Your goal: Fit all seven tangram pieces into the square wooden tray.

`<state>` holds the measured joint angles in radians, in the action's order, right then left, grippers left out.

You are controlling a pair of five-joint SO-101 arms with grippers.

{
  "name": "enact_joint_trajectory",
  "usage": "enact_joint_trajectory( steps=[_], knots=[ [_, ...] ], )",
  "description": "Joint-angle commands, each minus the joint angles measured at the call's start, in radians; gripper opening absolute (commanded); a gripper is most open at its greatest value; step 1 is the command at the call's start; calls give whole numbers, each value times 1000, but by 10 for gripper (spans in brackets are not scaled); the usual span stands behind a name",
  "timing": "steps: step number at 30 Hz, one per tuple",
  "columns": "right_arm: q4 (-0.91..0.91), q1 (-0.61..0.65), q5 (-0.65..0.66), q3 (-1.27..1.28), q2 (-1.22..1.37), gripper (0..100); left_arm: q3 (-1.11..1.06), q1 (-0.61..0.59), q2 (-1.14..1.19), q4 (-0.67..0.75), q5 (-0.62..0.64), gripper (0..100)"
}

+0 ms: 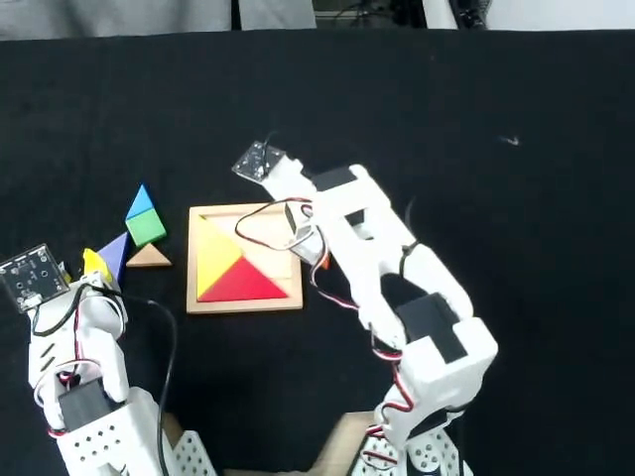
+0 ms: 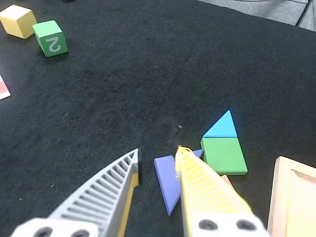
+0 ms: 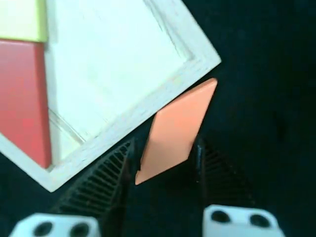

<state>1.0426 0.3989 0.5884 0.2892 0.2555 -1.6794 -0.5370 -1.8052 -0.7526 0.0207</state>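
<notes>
The square wooden tray holds a yellow triangle and a red triangle. My right gripper is part open around an orange parallelogram, just outside the tray's rim at its right side. Left of the tray lie a blue triangle, a green square, a purple piece and a tan triangle. My left gripper stands open at the purple piece, its yellow finger over that piece's edge.
In the left wrist view a yellow cube and a green numbered cube sit far off on the black cloth. The right arm's body stretches from the table's front edge up beside the tray.
</notes>
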Motion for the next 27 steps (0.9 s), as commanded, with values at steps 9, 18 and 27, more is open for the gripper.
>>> enact_joint_trajectory(
  steps=[9,18,27],
  knots=[
    [-5,-48,6,-101,101,184,-21,12,-9,9,6,130],
    [-37,-94,66,-105,101,94,-21,12,-9,9,6,130],
    [71,-189,-11,-166,16,34,-21,12,-9,9,6,130]
  ],
)
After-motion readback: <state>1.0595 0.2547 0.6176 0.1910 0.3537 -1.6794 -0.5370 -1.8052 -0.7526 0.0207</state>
